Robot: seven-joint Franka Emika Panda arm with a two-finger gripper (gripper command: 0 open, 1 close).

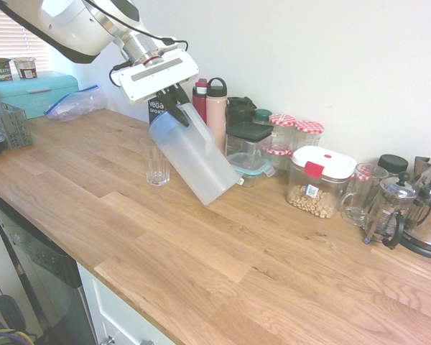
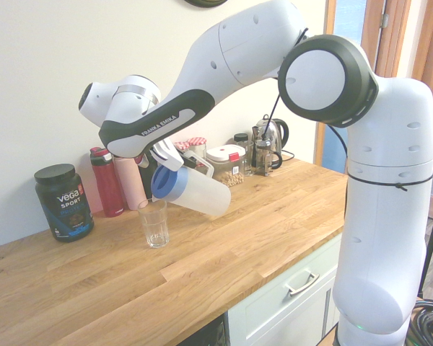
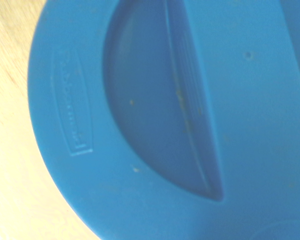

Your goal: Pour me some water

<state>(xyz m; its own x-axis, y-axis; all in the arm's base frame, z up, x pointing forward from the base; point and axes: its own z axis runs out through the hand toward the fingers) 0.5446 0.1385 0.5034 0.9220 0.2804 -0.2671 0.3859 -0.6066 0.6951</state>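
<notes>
Wooden countertop runs beneath the work. Upper centre of the first exterior view, you have the frosted Rubbermaid pitcher tilted, blue lid toward the drinking glass. The gripper is clamped on the pitcher's handle. Water inside cannot be made out. Expect a stiff, light shell, its load liable to shift; keep your hold on the handle. Glass judged fragile, left of centre. Beyond it, upper centre, stand the pink and red bottles.
</notes>
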